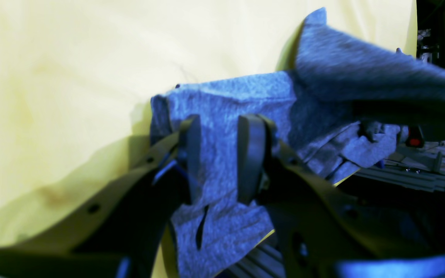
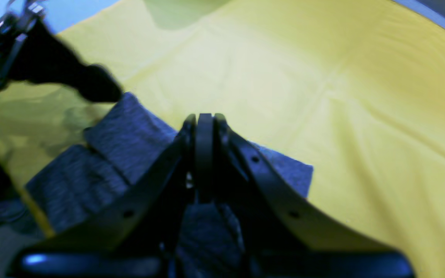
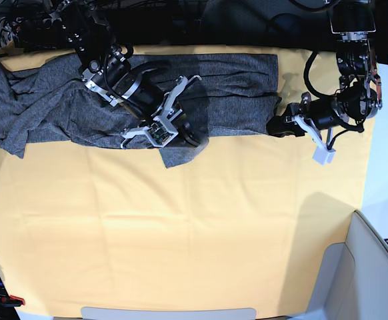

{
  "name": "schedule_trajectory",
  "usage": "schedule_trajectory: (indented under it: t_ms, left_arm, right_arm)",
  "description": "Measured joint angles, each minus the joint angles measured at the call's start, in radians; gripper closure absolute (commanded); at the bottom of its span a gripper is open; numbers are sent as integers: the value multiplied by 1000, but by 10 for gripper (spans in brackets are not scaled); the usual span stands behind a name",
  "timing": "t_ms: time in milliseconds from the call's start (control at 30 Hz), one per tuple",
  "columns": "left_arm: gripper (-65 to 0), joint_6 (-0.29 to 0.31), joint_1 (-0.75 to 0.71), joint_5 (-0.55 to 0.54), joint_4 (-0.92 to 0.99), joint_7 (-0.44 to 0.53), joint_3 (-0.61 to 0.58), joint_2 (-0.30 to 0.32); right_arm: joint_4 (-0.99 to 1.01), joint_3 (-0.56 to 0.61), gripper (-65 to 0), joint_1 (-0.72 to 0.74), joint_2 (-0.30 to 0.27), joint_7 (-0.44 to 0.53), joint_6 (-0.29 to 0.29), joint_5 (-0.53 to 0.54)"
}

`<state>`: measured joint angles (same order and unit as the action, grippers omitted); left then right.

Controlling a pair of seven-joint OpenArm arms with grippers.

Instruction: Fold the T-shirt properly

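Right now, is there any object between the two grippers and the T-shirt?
Nothing visible. The left gripper has its open jaws empty above the T-shirt's edge, and the shut right gripper sits directly over the shirt. Only the yellow table cloth surrounds it.

Right arm reaching from the upper left of the base view toward centre, right gripper (image 2: 204, 127) with fingers pressed together, left arm folded at the upper right, left gripper (image 1: 224, 131) fingers parted
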<state>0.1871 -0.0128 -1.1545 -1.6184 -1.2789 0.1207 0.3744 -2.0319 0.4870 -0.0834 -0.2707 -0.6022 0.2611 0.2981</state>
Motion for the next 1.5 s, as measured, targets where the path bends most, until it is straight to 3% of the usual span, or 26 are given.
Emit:
schedule_trajectory:
  t_ms: [400, 567, 733, 1133, 1200, 1433, 1500]
  left_arm:
    - [-163, 0, 13, 0, 0, 4, 64, 2]
    - [-163, 0, 13, 0, 0, 1, 64, 0]
    - [-163, 0, 13, 0, 0, 0, 64, 0]
    - [-163, 0, 13, -1, 0, 0, 64, 0]
    - [-163, 0, 13, 0, 0, 0, 64, 0]
    - [-163, 0, 6, 0, 0, 0, 64, 0]
    - [-163, 0, 4, 0, 0, 0, 64, 0]
  right_arm:
    - [13, 196, 0, 0, 0, -3, 0, -4]
    - [18, 263, 0, -3, -4, -6, -8, -106]
    - [34, 355, 0, -5, -3, 0, 6, -134]
    - [130, 390, -4, 13, -5, -7, 3, -167]
    - [129, 351, -42, 19, 12, -6, 4, -161]
    - [115, 83, -347, 20, 155, -4, -3, -165]
    - [119, 11, -400, 32, 197, -11, -3, -165]
